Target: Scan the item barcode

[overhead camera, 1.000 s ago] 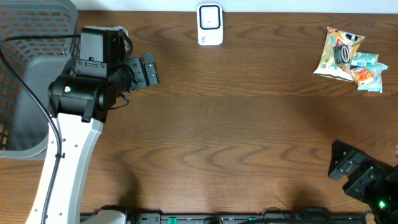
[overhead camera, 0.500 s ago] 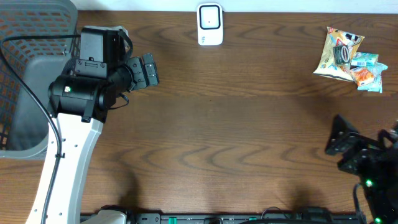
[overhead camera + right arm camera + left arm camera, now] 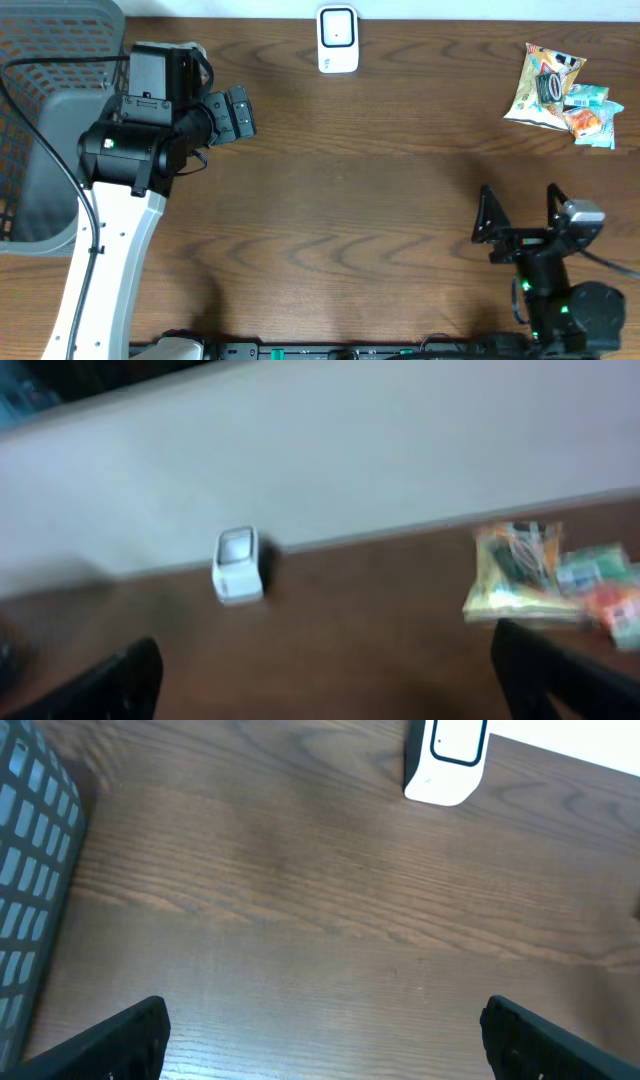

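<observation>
The left end effector and right end effector are released and empty. The packets lie at the worktop's far right, well apart from the scanner. Reach with the right and grasp one packet only, keeping its barcode exposed.

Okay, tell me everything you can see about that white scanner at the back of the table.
The scanner is a small white box, plastic by its look, with rounded corners and a dark-outlined window on its face. It stands upright on the wooden table at the middle of the far edge, touching nothing else.
</observation>
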Motion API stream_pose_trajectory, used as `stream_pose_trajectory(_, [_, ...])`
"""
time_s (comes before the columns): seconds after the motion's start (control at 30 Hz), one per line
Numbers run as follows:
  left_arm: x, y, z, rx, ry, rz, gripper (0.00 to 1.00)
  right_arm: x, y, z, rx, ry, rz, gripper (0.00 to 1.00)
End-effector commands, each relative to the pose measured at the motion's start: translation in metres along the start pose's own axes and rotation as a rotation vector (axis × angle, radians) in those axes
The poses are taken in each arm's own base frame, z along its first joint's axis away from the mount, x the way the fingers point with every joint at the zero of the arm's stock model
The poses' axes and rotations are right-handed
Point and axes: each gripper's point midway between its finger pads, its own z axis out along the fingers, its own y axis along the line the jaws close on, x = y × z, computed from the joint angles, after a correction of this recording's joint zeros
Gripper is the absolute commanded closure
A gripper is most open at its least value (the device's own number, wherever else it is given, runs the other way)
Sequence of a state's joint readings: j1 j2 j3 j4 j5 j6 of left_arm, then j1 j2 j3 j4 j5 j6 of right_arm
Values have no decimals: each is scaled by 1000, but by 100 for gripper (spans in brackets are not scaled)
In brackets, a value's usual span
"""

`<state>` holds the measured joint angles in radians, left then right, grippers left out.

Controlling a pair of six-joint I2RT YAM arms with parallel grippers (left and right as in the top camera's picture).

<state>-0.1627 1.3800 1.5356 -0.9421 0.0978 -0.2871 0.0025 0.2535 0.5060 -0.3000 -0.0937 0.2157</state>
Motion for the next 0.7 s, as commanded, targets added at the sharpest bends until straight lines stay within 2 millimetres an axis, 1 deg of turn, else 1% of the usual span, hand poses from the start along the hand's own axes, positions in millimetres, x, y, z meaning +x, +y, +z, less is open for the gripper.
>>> stream_pose_trajectory(0.0, [-3, 2, -2, -11, -10, 5, 2, 23, -2, 4, -23, -36, -19, 1])
stream_pose_trajectory(0.03, [-3, 2, -2, -11, -10, 5, 2, 31, -3, 5, -35, -59, -22, 1])
stream_pose_trajectory(0.1, [-3, 2, -2, -11, -10, 5, 2, 40, -3, 7, -52, -92, -26, 1])
stream_pose_trajectory(0.2, [-3, 2, -2, -11, -10, 5, 2, 49, -3, 9, -78, -134, -32, 1])
stream_pose_trajectory(0.43, [-3, 2, -2, -11, -10, 5, 2, 61, -4, 11, -100, -209, -41, 1])
stream_pose_trajectory(0.67, [-2, 2, -2, -11, -10, 5, 2, 75, -8, 15, -94, -185, -48, 1])
